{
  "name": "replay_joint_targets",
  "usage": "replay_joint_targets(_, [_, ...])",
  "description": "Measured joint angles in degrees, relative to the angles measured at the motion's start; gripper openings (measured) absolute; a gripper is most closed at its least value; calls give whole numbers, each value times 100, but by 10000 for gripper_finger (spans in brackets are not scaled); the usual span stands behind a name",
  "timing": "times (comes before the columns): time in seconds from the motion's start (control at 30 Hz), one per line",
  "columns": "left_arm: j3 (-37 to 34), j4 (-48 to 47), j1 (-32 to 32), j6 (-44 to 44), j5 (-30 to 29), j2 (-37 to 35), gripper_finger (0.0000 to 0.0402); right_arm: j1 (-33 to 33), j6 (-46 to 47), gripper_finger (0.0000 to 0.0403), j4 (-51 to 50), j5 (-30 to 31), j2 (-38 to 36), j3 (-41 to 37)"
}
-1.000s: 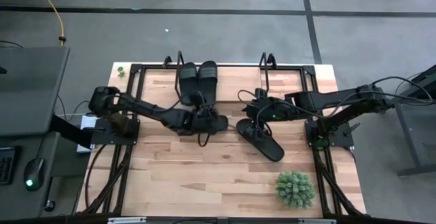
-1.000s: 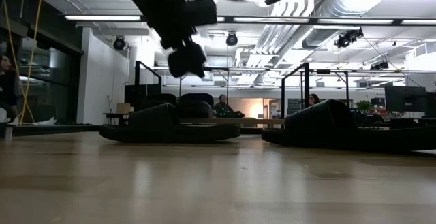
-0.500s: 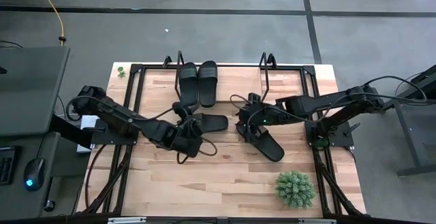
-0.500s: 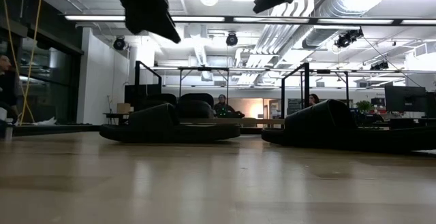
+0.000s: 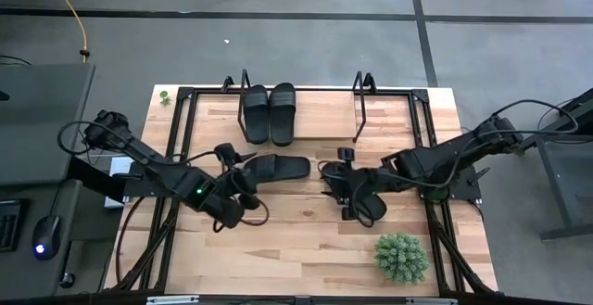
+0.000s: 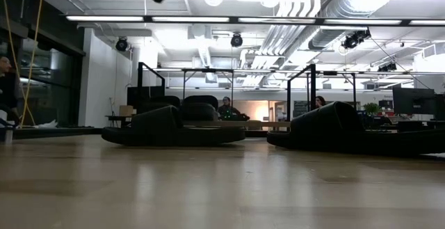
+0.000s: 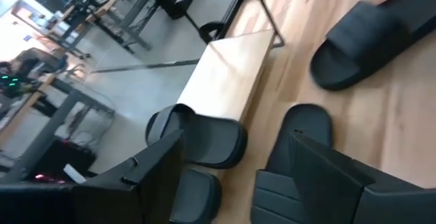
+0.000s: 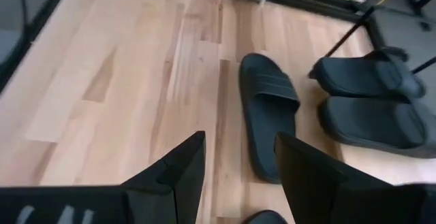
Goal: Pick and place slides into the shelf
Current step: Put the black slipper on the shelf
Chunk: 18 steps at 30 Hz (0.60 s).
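Slides on shelf; wooden tabletop.

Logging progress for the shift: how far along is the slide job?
About half. Two slides sit side by side on the shelf. Nothing is in hand: the left gripper and right gripper are both open above the table. Two remain on the tabletop: one near the left gripper, one under the right arm.
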Motion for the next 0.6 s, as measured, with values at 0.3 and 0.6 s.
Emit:
replay_joint_targets(0.3, [0, -210, -392, -141, -10, -546, 246, 551, 81, 165, -248, 803, 0, 0])
replay_joint_targets(0.6, [0, -367, -480, -308, -7, -986, 246, 891, 1077, 165, -1408, 1582, -2, 0])
